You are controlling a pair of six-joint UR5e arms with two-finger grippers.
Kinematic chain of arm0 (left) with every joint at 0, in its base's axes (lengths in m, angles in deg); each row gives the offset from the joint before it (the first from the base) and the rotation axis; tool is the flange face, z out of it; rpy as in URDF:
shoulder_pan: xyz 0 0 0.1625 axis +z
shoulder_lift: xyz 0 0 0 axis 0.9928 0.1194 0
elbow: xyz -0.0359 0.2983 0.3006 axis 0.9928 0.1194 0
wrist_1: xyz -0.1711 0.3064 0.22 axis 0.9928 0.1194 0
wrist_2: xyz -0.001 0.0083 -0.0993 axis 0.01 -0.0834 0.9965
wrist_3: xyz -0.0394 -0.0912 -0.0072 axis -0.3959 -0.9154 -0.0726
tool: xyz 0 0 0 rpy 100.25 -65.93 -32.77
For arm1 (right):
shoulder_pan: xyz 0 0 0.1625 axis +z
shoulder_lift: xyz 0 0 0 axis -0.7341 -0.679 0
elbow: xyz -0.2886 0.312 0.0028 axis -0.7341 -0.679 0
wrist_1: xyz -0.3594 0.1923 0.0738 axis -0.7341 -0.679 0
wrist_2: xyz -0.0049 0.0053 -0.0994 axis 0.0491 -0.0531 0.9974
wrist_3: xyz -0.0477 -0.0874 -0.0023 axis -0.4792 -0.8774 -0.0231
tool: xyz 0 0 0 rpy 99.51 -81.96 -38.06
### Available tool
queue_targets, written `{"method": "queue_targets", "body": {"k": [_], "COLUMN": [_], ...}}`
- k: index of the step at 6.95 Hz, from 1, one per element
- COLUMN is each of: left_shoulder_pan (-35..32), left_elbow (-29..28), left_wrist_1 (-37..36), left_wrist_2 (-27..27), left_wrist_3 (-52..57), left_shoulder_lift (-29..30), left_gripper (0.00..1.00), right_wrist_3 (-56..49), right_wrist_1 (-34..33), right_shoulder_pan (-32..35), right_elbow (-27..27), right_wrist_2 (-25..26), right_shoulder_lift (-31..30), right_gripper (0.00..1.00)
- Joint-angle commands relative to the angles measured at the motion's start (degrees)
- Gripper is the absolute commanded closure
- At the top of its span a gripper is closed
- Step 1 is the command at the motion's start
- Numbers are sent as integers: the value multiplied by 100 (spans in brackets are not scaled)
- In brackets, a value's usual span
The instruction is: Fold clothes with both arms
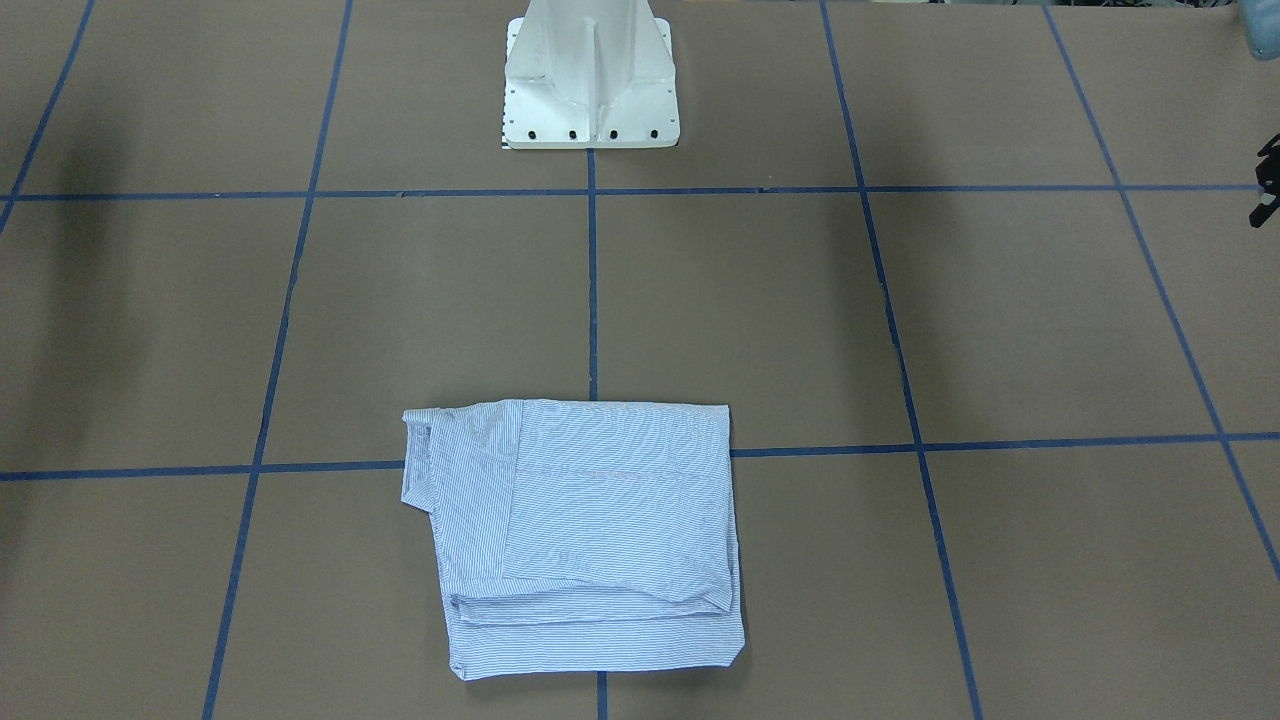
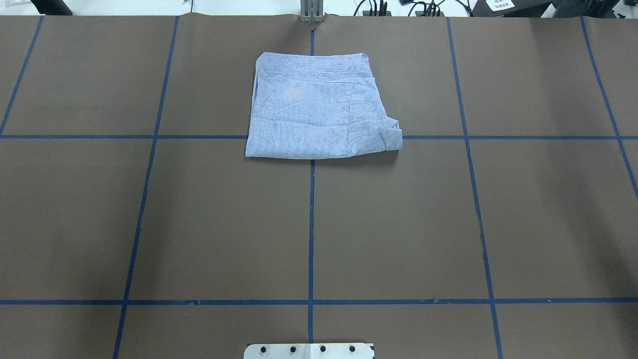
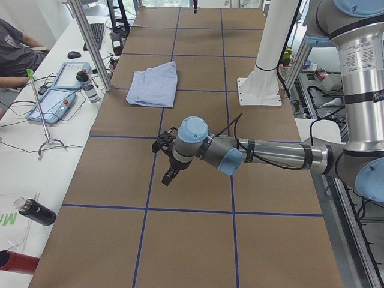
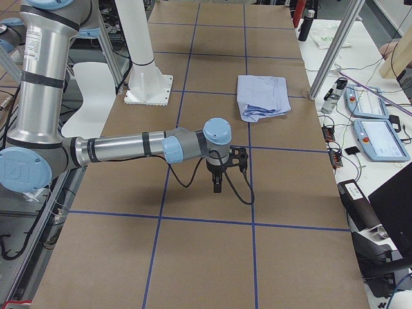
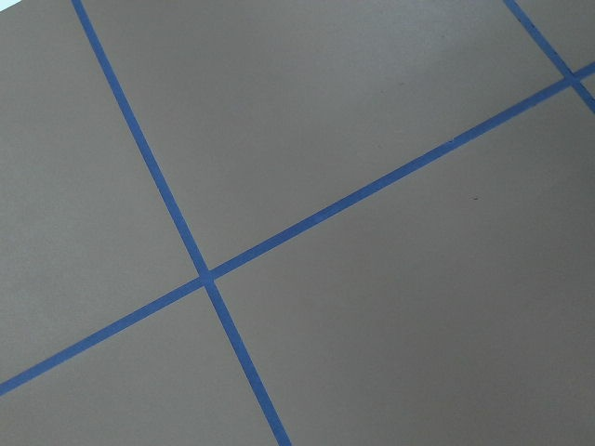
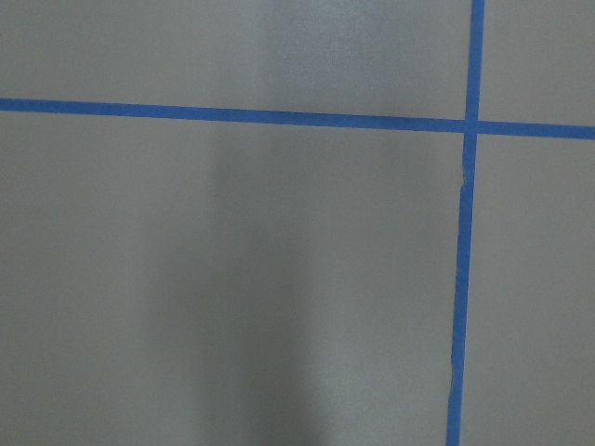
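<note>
The clothes are one light blue striped shirt [image 1: 600,540], folded into a flat rectangle on the brown table, on the far side from the robot's base [image 2: 314,112]. It also shows in the side views [image 3: 155,85] [image 4: 261,96]. Neither gripper touches it. My left gripper [image 3: 167,177] hangs over bare table near the left end, fingers pointing down. My right gripper [image 4: 217,187] hangs the same way over the right end. I cannot tell whether either is open or shut. Both wrist views show only brown table and blue tape.
The white pedestal base [image 1: 590,80] stands at the table's robot side. Blue tape lines [image 2: 311,224] grid the surface. A side bench holds teach pendants [image 3: 60,102] and bottles [image 3: 36,211]; a person [image 3: 12,51] sits there. Metal frame posts [image 4: 331,51] rise beside the shirt.
</note>
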Motion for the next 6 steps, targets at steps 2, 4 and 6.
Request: {"method": "queue_targets", "body": {"k": [2,4,6], "left_shoulder_pan": [0,0,-122], "left_elbow": [3,-67,-303], "left_wrist_1": [32,41,32], "left_wrist_2": [1,0,0], "left_wrist_3": [4,4,4], "left_shoulder_lift": [3,3,-23], "left_gripper": [0,0,0], "right_wrist_3": [0,9,9], "right_wrist_1": [7,25,42], "right_shoulder_pan": [0,0,70], "right_elbow": [0,-17,-35], "right_wrist_2": [-2,-10,-28], "right_shoulder_lift": [12,-6,-137], "right_gripper": [0,0,0]}}
